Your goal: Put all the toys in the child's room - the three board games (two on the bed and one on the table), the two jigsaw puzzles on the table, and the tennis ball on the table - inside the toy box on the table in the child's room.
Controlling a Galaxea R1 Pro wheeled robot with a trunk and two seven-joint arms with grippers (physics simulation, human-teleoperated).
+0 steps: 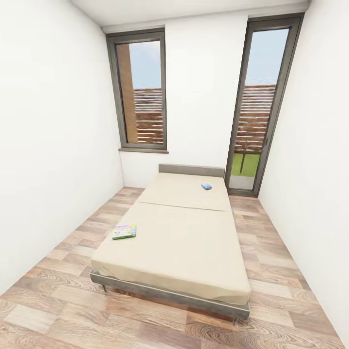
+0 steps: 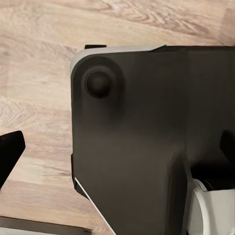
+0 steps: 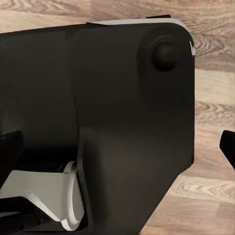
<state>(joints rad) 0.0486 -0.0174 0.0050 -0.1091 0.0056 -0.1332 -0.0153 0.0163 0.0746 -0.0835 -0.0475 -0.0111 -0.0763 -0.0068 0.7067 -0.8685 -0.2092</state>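
Observation:
The bed (image 1: 189, 242) stands ahead in the head view, its beige mattress running to the far wall of the child's room. Two board games lie on it: a green-edged flat box (image 1: 124, 231) near the mattress's left edge, and a small blue box (image 1: 206, 186) far back by the grey headboard (image 1: 191, 170). In the left wrist view my left gripper (image 2: 120, 152) hangs over the robot's dark body, its black fingertips (image 2: 11, 152) spread wide with nothing held. My right gripper (image 3: 120, 147) stands open the same way, one fingertip (image 3: 228, 146) at the frame edge. The table and toy box are out of view.
White walls close in on both sides. Strips of wood-plank floor (image 1: 63, 252) run along each side of the bed and across its foot. Two tall dark-framed windows (image 1: 140, 92) sit in the far wall. The robot's dark base (image 2: 132, 137) lies below both wrists.

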